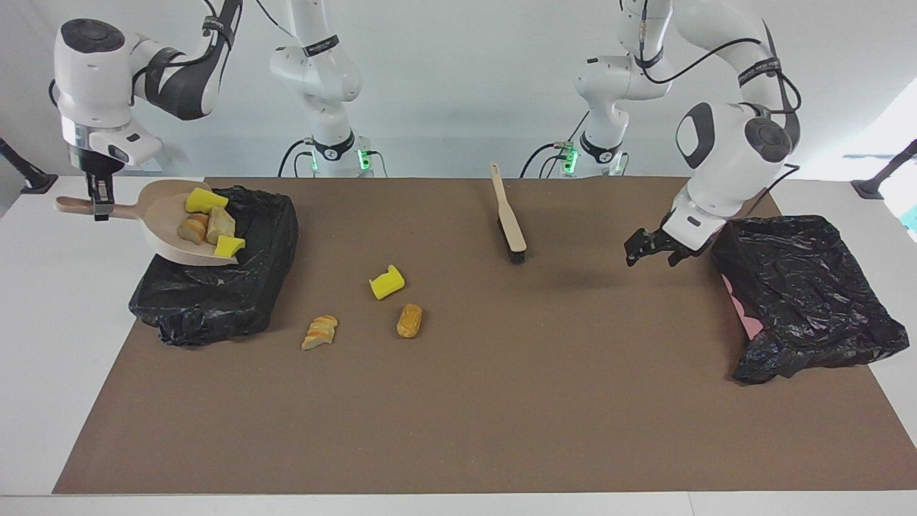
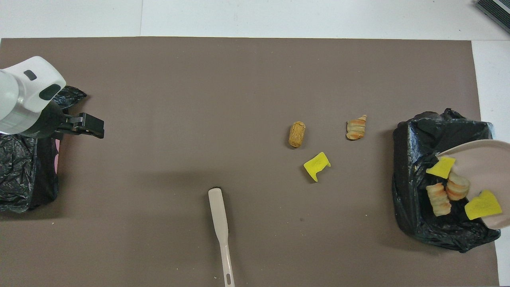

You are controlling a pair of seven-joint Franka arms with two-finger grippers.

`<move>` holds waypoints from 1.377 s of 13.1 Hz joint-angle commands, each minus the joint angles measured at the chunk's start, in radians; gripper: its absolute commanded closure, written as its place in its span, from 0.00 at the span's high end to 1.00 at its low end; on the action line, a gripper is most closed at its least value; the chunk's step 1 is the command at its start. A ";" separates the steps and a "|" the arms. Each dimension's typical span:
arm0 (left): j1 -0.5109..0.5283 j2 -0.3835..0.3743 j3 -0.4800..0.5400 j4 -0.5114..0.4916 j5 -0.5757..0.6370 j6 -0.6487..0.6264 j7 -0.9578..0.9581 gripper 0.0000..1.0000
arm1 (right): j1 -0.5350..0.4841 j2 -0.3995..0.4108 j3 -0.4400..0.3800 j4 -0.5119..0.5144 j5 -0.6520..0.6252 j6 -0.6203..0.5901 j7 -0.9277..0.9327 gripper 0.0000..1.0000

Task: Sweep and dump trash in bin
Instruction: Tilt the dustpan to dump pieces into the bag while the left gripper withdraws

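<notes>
Brown mat [image 1: 501, 401] on white table [image 1: 43, 344].
- Right claw [image 1: 100, 204]: clamped on the handle of the beige dustpan [image 1: 168, 236], tilted over the black-bagged bin [image 1: 215, 301] at the right arm's end.
- Trash [image 1: 211, 226]: four lumps at the pan's lower lip, over the bin.
- Loose on the mat: yellow sponge chunk [image 1: 387, 282], striped bread piece [image 1: 320, 332], tan roll [image 1: 410, 320].
- Brush [image 1: 509, 218]: lies alone, nearer the robots.
- Left claw [image 1: 650, 247]: jaws apart, empty, over the mat beside the second bagged bin [image 1: 802, 294]; a pink patch shows at that bag's edge. The overhead view cuts off the pan's handle.
</notes>
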 commanded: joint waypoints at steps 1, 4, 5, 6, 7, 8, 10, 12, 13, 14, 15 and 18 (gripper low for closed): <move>0.007 0.014 -0.003 0.109 0.021 -0.138 0.004 1.00 | 0.095 -0.078 0.022 -0.012 -0.167 -0.189 0.278 0.00; 0.007 -0.020 -0.002 0.070 0.018 -0.117 0.038 1.00 | 0.160 -0.092 0.024 -0.017 -0.200 -0.268 0.337 0.00; 0.007 -0.020 -0.002 0.073 0.018 -0.121 0.035 1.00 | 0.160 -0.092 0.025 -0.017 -0.215 -0.270 0.337 0.00; 0.006 -0.020 -0.002 0.080 0.021 -0.134 0.035 1.00 | 0.162 -0.092 0.033 -0.014 -0.237 -0.276 0.336 0.00; 0.006 -0.022 0.000 0.099 0.021 -0.154 0.035 1.00 | 0.160 -0.093 0.036 -0.009 -0.243 -0.290 0.336 0.00; 0.007 -0.020 0.003 0.110 0.024 -0.195 0.035 1.00 | 0.160 -0.100 0.036 0.003 -0.244 -0.305 0.334 0.00; 0.006 -0.022 0.001 0.122 0.026 -0.201 0.035 1.00 | 0.162 -0.098 0.050 0.052 -0.234 -0.342 0.298 0.00; 0.006 -0.042 0.001 0.104 0.021 -0.172 0.044 1.00 | 0.162 -0.095 0.059 0.107 -0.220 -0.359 0.284 0.00; 0.006 -0.043 0.001 0.102 0.021 -0.172 0.044 1.00 | 0.162 -0.092 0.063 0.121 -0.185 -0.376 0.294 0.00; 0.006 -0.043 0.001 0.102 0.021 -0.174 0.044 1.00 | 0.160 -0.083 0.080 0.135 -0.131 -0.385 0.299 0.00; 0.006 -0.043 0.001 0.100 0.021 -0.175 0.046 1.00 | 0.160 -0.081 0.080 0.137 -0.099 -0.385 0.326 0.00; 0.006 -0.052 0.000 0.081 0.021 -0.169 0.046 1.00 | 0.156 -0.077 0.080 0.134 0.106 -0.385 0.507 0.00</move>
